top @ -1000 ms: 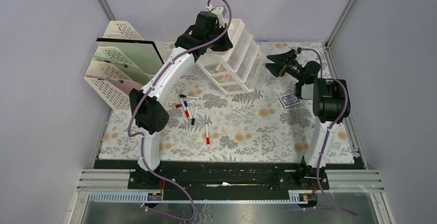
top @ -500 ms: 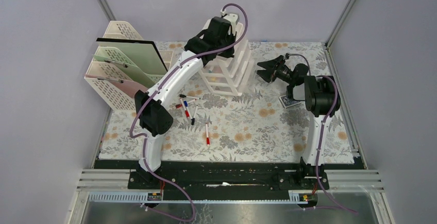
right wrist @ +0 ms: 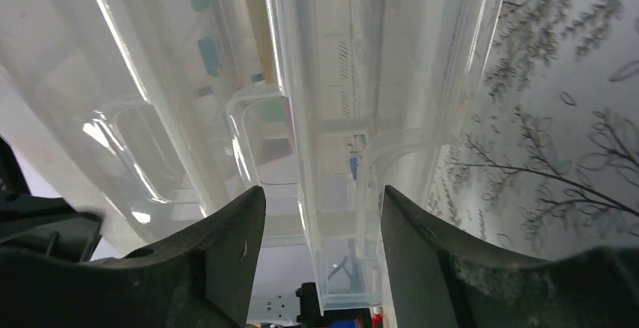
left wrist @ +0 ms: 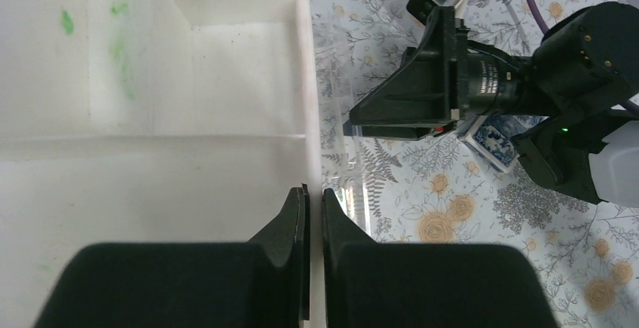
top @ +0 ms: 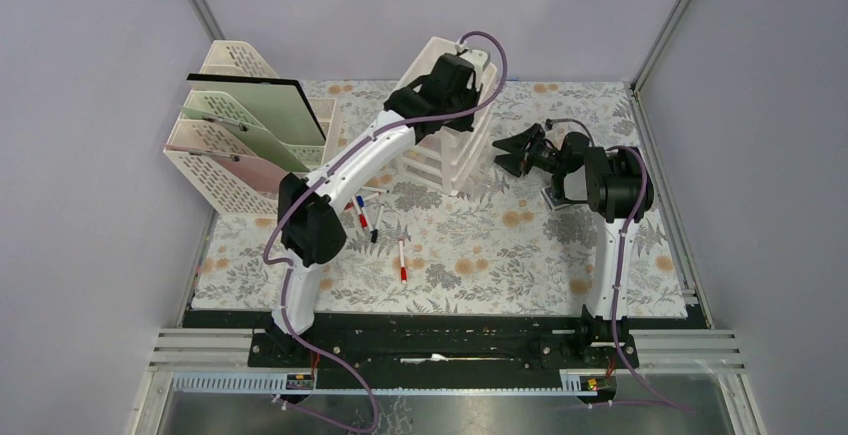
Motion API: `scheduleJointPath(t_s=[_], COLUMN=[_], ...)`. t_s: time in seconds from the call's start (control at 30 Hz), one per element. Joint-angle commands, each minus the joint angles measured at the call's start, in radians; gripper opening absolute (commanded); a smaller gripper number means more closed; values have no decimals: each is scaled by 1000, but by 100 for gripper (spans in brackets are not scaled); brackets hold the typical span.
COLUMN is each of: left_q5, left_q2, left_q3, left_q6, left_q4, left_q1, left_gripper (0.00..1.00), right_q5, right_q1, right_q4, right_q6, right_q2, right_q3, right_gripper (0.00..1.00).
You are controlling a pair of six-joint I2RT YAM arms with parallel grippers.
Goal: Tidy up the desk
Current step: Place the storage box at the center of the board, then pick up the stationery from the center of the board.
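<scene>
The top camera looks steeply down from above and behind the desk's (top: 500,255) near edge, taking in the whole top. Both wrist cameras sit close against the drawer unit (top: 440,160) near the far edge. The left one looks down on its white top (left wrist: 151,154), and the right one faces its clear drawer fronts (right wrist: 331,117).

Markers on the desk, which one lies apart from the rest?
The red-capped marker, lying alone toward the near edge of the desk; the other markers bunch farther back.

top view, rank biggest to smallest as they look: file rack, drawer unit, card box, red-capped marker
file rack
drawer unit
card box and red-capped marker: both tiny, box partly hidden, can't rank
</scene>
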Motion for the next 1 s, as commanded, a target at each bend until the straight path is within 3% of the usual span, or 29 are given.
scheduleJointPath(t_s=[0.0, 0.1, 0.5, 0.7, 0.97], left_q5=[-22, -20, -11, 10, 54], left_q2=[5, 4, -20, -82, -249], left_q3=[-87, -94, -71, -40, -119], left_q6=[7, -1, -28, -35, -56], left_q4=[-15, -11, -6, 21, 115], left_q1=[7, 6, 9, 10, 39], left_gripper=[0, 2, 41, 67, 88], right_q5=[-24, -35, -25, 3, 18], right_q1=[0, -1, -19, -21, -36], right_q4=[27, -40, -468, -745, -1139], right_q6=[-87, -148, -524, -766, -1200], right_q2=[-36, -58, -218, -333, -518], right_q3=[-5, -12, -43, -9, 34], right_gripper=[63, 64, 71, 73, 73])
